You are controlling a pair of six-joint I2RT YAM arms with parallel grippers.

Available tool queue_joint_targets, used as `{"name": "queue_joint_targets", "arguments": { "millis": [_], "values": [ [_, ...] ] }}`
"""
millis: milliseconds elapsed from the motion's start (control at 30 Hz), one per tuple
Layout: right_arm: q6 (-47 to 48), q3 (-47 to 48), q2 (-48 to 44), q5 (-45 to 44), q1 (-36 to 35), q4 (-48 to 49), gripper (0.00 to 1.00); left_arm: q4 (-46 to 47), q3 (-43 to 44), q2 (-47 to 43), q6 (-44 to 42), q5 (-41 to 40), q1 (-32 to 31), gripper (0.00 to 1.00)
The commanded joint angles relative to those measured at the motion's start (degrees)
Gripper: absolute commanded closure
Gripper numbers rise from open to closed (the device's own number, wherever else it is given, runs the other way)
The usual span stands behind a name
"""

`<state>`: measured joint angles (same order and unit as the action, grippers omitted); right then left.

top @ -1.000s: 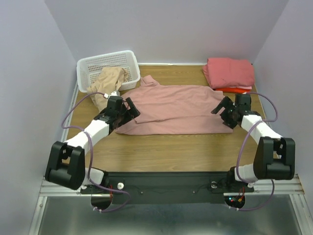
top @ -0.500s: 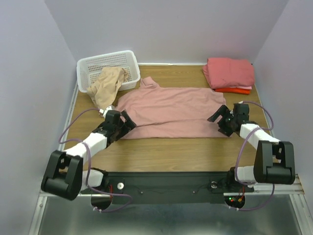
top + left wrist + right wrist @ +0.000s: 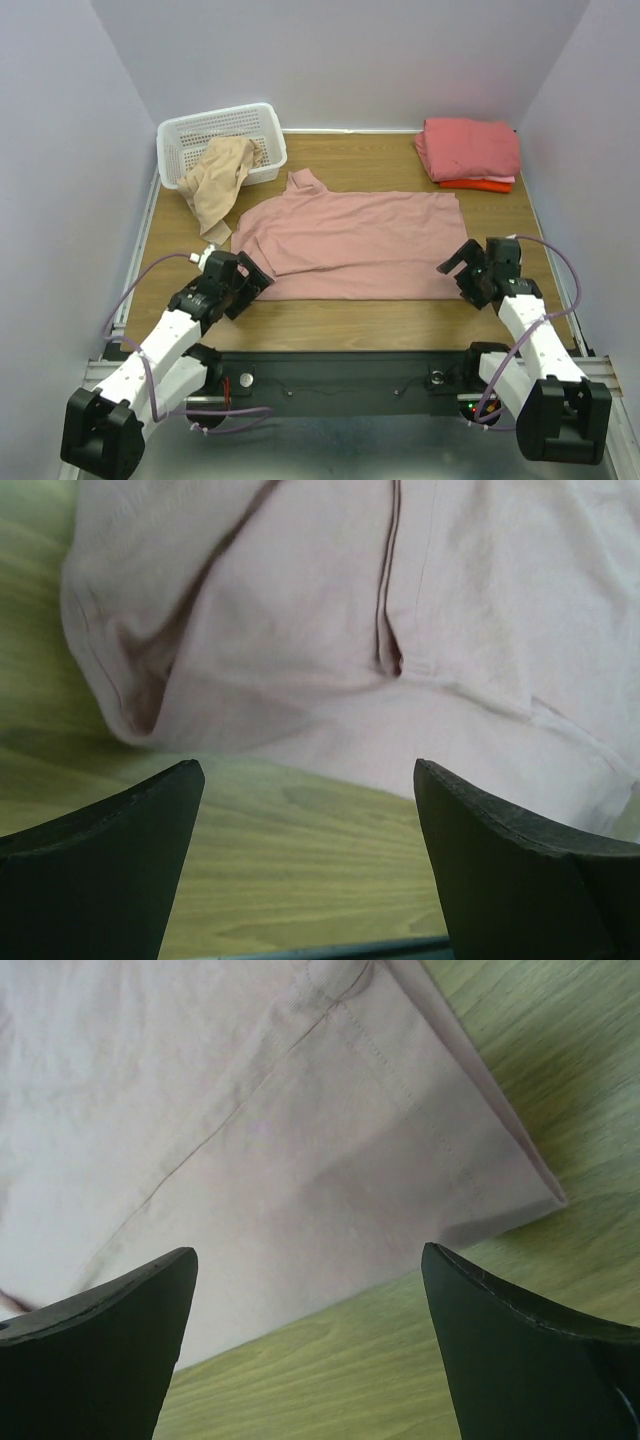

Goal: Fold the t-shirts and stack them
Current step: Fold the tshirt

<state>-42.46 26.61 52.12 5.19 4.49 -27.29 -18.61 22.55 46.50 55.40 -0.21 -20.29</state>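
Observation:
A dusty-pink t-shirt lies folded lengthwise in a flat band across the middle of the table; it also shows in the left wrist view and the right wrist view. My left gripper is open and empty just off the shirt's near-left corner. My right gripper is open and empty just off its near-right corner. A beige t-shirt hangs crumpled over the basket's front. Folded salmon-pink and orange-red shirts are stacked at the back right.
A white lattice basket stands at the back left. Bare wooden table runs along the near edge in front of the pink shirt. Purple walls close in the left, right and back.
Both grippers have drawn back toward the near edge and let go of the pink shirt's edge. The shirt now lies flatter, its near hem pulled closer to the front.

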Motion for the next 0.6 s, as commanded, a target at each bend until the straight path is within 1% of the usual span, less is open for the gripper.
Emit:
{"name": "queue_joint_targets", "arguments": {
  "millis": [0, 67, 100, 200, 333, 367, 400, 467, 567],
  "values": [
    [0.53, 2.82, -2.63, 2.72, 0.17, -3.21, 0.00, -4.94, 0.30, -3.60, 4.37, 1.88, -3.26, 0.01],
    [2.20, 4.06, -3.77, 2.37, 0.17, -4.17, 0.00, -5.56, 4.07, -4.66, 4.46, 0.92, -4.49, 0.01],
    [2.73, 4.76, -4.13, 2.11, 0.17, -4.35, 0.00, -5.65, 6.87, -4.58, 4.37, -1.09, -5.62, 0.01],
    [4.57, 5.20, -5.18, 1.23, 0.17, -4.26, 0.00, -3.90, 10.84, -2.21, 3.32, -2.60, -6.60, 0.01],
    [5.89, 5.03, -3.78, -0.09, 0.17, -4.18, 0.00, -0.38, 13.04, 5.34, 1.39, -2.08, -6.69, 0.01],
    [5.98, 5.12, -3.34, -0.01, 0.17, -4.18, 0.00, 0.41, 13.66, 9.18, 1.21, -2.25, -6.78, 0.01],
    [6.07, 5.12, -2.38, 0.69, 0.17, -4.18, 0.00, 0.77, 14.19, 11.05, 1.03, -2.51, -6.78, 0.02],
    [6.24, 5.03, -1.41, 0.87, 0.17, -4.00, 0.00, 1.47, 15.95, 16.05, 0.50, -4.18, -6.78, 0.02],
    [6.42, 5.03, -0.18, 0.87, 0.17, -3.83, 0.00, 1.73, 17.62, 19.93, 1.02, -6.20, -6.78, 0.03]
  ]
}}
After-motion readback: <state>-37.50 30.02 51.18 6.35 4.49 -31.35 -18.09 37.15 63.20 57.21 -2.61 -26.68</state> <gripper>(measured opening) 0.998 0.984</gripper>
